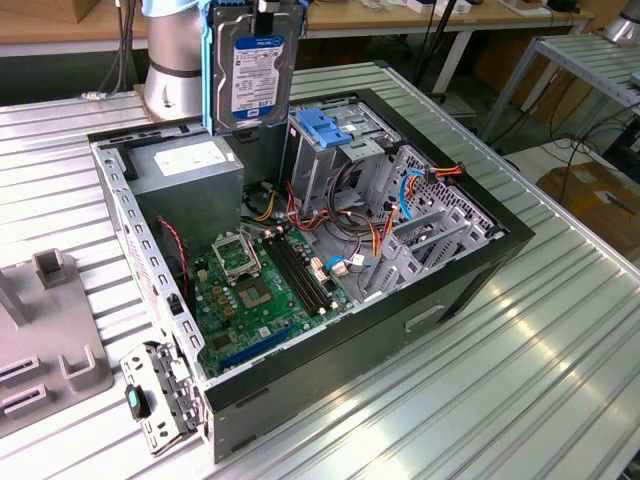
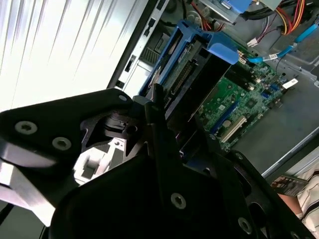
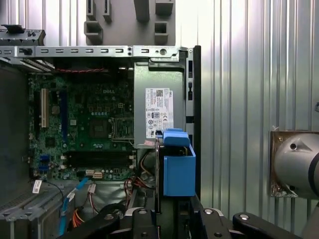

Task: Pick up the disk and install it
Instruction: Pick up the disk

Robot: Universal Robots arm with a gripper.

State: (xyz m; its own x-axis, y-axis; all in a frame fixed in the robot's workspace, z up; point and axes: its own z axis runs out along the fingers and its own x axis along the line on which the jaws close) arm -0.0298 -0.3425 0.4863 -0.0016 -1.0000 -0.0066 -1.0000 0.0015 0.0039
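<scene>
The disk point(image 1: 255, 70) is a grey-metal hard drive with a labelled face and a bright blue carrier rail. It hangs upright in the air above the back corner of the open computer case point(image 1: 505, 245), beside the power supply point(image 1: 190, 170). My gripper point(image 1: 263, 10) is shut on its upper end. In both wrist views I see the disk edge-on, with the blue rail point(image 3: 178, 169) point(image 2: 199, 59) sticking out from between the black fingers point(image 2: 155, 107). The metal drive cage point(image 1: 345, 165) with a blue latch point(image 1: 322, 125) stands just to the exterior view's right of the disk.
The case lies open on a ribbed metal table point(image 1: 560, 380), with the motherboard point(image 1: 260, 290), orange and blue cables point(image 1: 405, 190) and a loose bracket point(image 1: 155, 400) at its front corner. A grey fixture point(image 1: 40, 340) sits at the exterior view's left. The arm's base point(image 1: 175, 60) stands behind.
</scene>
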